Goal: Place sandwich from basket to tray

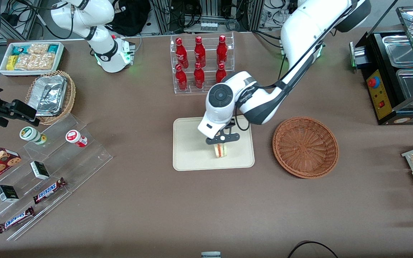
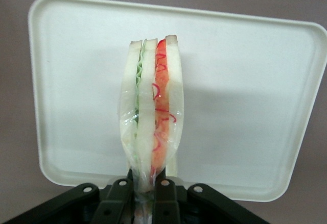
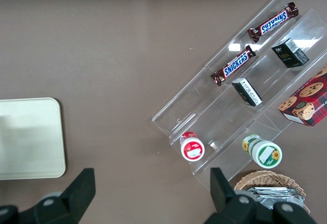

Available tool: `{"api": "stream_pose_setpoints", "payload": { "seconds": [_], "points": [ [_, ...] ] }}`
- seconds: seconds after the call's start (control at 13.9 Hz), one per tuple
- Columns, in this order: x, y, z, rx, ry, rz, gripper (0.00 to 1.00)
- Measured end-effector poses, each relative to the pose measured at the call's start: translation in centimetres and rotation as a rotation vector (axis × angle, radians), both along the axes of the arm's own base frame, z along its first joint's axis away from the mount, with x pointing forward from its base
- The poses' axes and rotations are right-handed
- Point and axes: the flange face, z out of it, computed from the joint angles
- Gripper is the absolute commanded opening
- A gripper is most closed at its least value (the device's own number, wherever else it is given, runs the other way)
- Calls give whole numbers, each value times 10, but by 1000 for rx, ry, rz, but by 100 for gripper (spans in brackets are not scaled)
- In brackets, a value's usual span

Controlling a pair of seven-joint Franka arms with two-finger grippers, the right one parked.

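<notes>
- Sandwich (image 2: 152,109): pinched by one narrow end between the jaws, standing out straight from them, cut edge with green and red filling facing the wrist camera, clear wrap around the bread.
- Seen from the front, sandwich (image 1: 221,150) hangs directly under the jaws, over the tray's part nearer the front camera; contact with the tray surface not discernible.
- Gripper (image 2: 144,192): closed on the sandwich, one black finger (image 2: 118,196) pressed to each flat side of the wedge, nothing else between them.
- Gripper (image 1: 222,140) pointing down above the tray, under the white wrist of the working arm.
- Tray (image 2: 245,106): cream, directly past the held sandwich from the jaws, filling most of the wrist view; bare apart from the sandwich's shadow.
- Tray (image 1: 192,150) lying flat on the brown table (image 1: 156,200) beneath the jaws.
- Basket (image 1: 305,147): reddish-brown wicker, beside the tray toward the working arm's end of the table, well apart from the jaws, holding nothing.
- Rack of red bottles (image 1: 201,62): farther from the front camera than the jaws and tray.
</notes>
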Motion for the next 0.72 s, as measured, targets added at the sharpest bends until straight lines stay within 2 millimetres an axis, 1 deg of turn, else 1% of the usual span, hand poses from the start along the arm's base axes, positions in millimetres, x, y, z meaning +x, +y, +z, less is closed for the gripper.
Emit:
{"api": "stream_pose_setpoints", "payload": {
  "seconds": [0.14, 0.29, 0.36, 0.43, 0.5, 0.58, 0.72],
  "points": [
    [-4, -11, -15, 5, 15, -1, 3],
    [-5, -14, -33, 21, 24, -4, 5],
    [-4, -14, -40, 28, 25, -5, 10],
    [-2, -14, -45, 30, 26, -3, 44],
    [0, -14, -48, 29, 28, 0, 99],
    [3, -14, -49, 26, 28, 6, 100],
    [7, -16, -42, 17, 16, 25, 100]
  ]
}}
